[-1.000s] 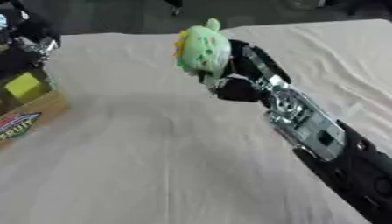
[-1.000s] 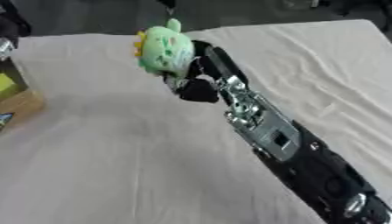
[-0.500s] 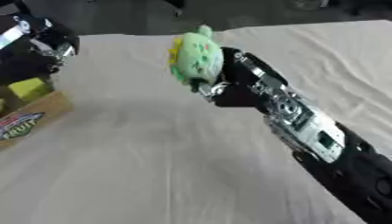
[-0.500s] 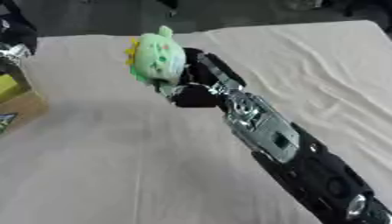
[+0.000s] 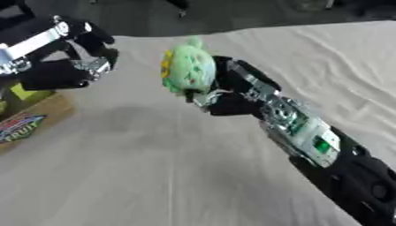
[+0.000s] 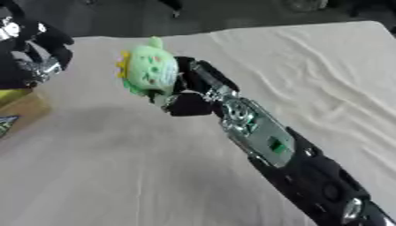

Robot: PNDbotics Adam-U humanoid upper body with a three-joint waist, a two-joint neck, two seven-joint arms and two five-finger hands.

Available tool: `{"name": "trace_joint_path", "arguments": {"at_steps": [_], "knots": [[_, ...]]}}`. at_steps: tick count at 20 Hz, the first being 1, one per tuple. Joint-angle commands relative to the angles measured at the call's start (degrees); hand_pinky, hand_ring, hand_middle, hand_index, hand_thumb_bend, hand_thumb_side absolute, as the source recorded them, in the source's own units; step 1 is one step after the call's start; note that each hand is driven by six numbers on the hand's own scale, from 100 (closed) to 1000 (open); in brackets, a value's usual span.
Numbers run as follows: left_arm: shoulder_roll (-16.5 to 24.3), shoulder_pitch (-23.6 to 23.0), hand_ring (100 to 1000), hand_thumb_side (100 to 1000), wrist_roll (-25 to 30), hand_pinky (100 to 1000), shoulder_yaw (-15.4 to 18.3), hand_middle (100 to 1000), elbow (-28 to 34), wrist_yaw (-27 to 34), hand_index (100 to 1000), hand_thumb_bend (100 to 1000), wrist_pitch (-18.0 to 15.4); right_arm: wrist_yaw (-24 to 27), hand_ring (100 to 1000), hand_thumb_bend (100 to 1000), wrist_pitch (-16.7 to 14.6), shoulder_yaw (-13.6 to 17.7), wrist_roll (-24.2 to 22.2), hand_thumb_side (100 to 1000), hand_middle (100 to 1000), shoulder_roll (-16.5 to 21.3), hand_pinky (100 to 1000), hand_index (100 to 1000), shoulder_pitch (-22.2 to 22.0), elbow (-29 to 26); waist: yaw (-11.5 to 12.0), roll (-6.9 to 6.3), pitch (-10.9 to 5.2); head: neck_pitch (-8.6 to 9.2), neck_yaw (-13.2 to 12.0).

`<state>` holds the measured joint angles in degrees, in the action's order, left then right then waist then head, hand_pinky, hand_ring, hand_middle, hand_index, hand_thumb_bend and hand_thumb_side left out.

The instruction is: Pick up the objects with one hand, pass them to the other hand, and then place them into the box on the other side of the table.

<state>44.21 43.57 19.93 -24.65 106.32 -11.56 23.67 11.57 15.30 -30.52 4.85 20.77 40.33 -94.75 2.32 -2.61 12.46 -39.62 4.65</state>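
Observation:
A green plush toy (image 5: 188, 69) with a yellow patch on its side is held up above the table. My right hand (image 5: 229, 90) is shut on it, the arm reaching in from the lower right. My left hand (image 5: 74, 59) hangs at the upper left, a short way left of the toy and apart from it, its dark fingers spread. Below that hand, at the left edge, stands the cardboard box (image 5: 32, 117) with a yellow thing (image 5: 27, 93) inside.
A cream cloth (image 5: 325, 57) with wrinkles covers the table. Its far edge runs along the top, with dark floor behind it.
My right hand has carried the toy leftward toward the box side. My left hand has come in from the upper left, closer to the toy.

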Motion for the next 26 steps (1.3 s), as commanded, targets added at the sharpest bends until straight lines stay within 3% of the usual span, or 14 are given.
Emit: {"name": "trace_joint_path", "arguments": {"at_steps": [1, 6, 11, 23, 26], "knots": [[0.42, 1.68, 724, 594, 1.78, 619, -0.41, 654, 0.92, -1.49, 811, 201, 0.04, -1.26, 524, 100, 0.02, 0.02, -0.46, 100, 470, 0.56, 669, 557, 0.7, -1.23, 0.16, -0.12, -1.07, 0.44, -0.09], [-0.32, 2.75, 725, 551, 3.68, 622, -1.26, 656, 1.51, -2.8, 809, 168, -0.75, -2.16, 524, 100, 0.4, -0.2, -1.07, 100, 470, 0.41, 665, 557, 0.64, -1.48, 0.24, -0.15, -1.08, 0.41, -0.06], [-0.8, 3.15, 727, 538, 4.25, 625, -1.7, 658, 1.64, -3.73, 810, 191, -0.81, -3.06, 526, 100, 0.67, -0.38, -0.8, 100, 471, 0.26, 668, 558, 0.59, -1.1, 0.34, -0.17, -0.99, 0.22, -0.04], [-3.42, 4.97, 722, 599, 4.06, 617, -3.63, 654, 0.7, -6.2, 808, 182, 1.49, -9.91, 531, 100, 1.7, -1.2, -0.43, 100, 474, -0.85, 678, 559, 0.78, 1.01, 0.65, -0.26, -0.91, 0.03, 0.01], [-3.95, 5.37, 719, 652, 3.82, 611, -3.66, 651, 0.53, -5.58, 808, 182, 2.75, -10.57, 530, 100, 1.27, -1.19, -0.37, 100, 473, -1.2, 676, 558, 0.9, 1.21, 0.73, -0.35, -0.9, 0.04, 0.07]]}}
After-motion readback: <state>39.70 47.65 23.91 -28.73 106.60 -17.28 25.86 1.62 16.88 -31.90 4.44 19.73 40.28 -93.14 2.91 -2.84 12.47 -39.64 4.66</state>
